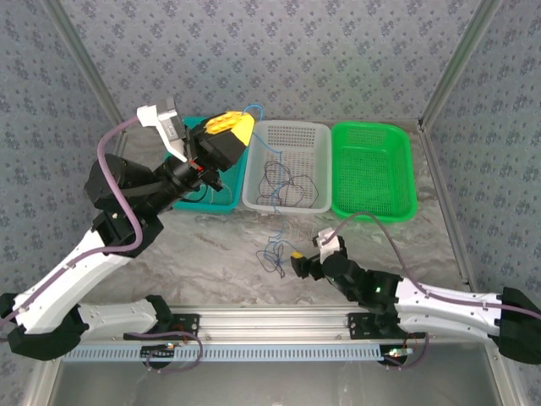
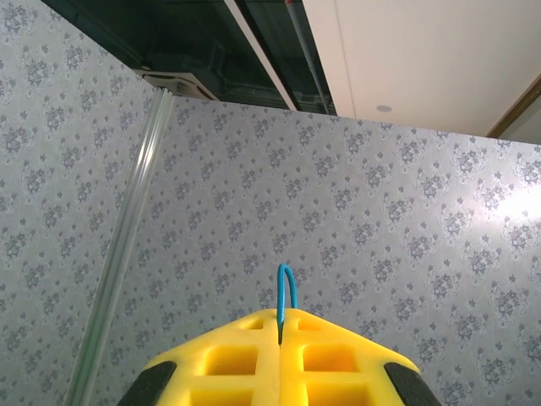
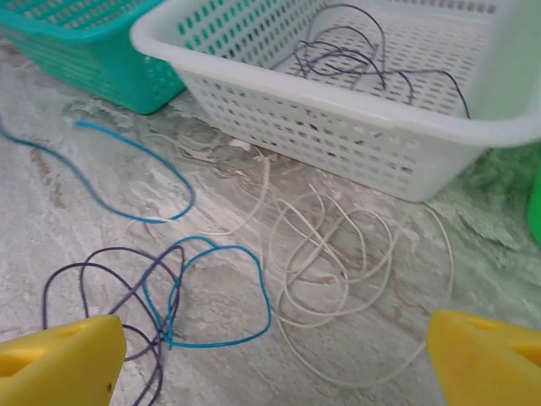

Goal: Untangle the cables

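Note:
My left gripper is raised over the teal basket and is shut on a thin blue cable, which loops out past the yellow fingertips. From there the blue strand drops over the white basket to a small tangle on the table. My right gripper sits low beside that tangle, open, yellow fingers wide apart with nothing between them. Ahead of it lie blue cable loops, a dark purple cable crossing them, and whitish cable coils.
The white basket holds dark cable loops. A green basket stands to its right, and the teal basket to its left. Patterned walls and metal posts enclose the table.

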